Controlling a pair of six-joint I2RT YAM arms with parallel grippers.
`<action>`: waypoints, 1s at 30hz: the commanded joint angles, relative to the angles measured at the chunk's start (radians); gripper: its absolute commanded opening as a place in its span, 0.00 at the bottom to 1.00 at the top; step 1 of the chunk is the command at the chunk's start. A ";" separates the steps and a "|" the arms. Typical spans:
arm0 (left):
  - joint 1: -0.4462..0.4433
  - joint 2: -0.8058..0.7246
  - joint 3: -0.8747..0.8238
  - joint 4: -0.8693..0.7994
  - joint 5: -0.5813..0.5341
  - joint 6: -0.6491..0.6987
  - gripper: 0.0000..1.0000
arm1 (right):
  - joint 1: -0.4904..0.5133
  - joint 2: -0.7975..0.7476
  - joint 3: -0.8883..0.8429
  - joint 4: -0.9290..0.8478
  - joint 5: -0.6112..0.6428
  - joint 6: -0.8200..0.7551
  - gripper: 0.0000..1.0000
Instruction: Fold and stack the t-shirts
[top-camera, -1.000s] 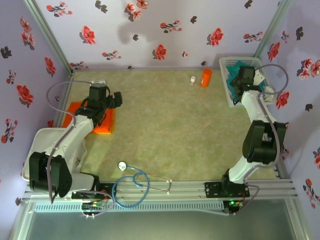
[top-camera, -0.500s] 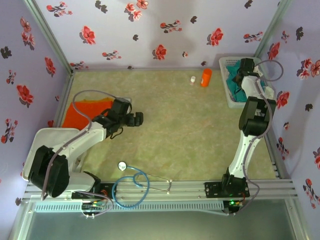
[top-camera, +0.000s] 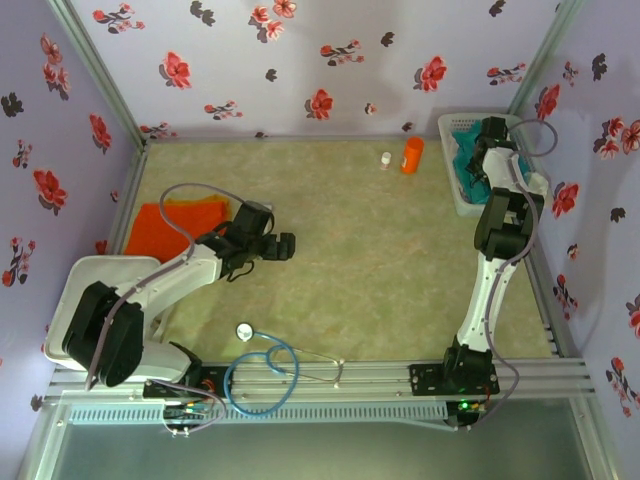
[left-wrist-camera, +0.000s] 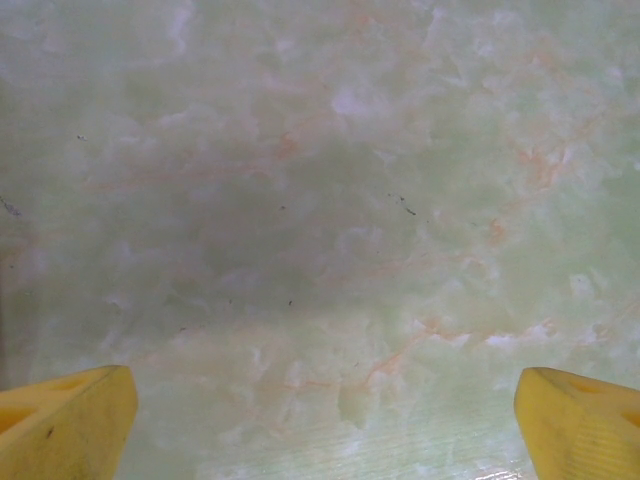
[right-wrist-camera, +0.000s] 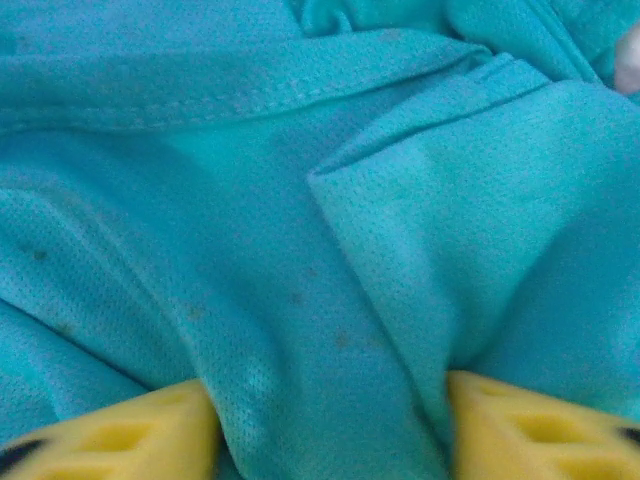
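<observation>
Soft, light and limp, the teal-green mesh t-shirt (right-wrist-camera: 300, 250) lies crumpled in the white plastic basket (top-camera: 452, 128) — right jaws closing around a raised fold, not yet a hold. The bright orange cloth t-shirt (top-camera: 165, 228) lies at the table's (top-camera: 380, 260) left; left jaws spread.

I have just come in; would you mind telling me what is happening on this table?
Two robot arms are working on t-shirts. The right hand is down in the white basket at the far right corner, its fingers either side of a bunched fold of the teal t-shirt; a firm grip is not certain. The left hand hovers open over bare table, apart from the orange t-shirt lying flat at the left.
</observation>
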 joint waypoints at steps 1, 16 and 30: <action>-0.006 0.017 0.006 -0.003 0.003 -0.001 0.97 | 0.005 0.018 0.003 -0.042 -0.055 -0.011 0.29; -0.013 0.026 -0.002 0.025 0.029 -0.020 0.97 | 0.108 -0.415 -0.234 0.199 0.185 -0.046 0.00; 0.067 0.016 0.060 0.062 0.116 -0.002 0.99 | 0.374 -1.093 -0.722 0.278 0.292 -0.089 0.00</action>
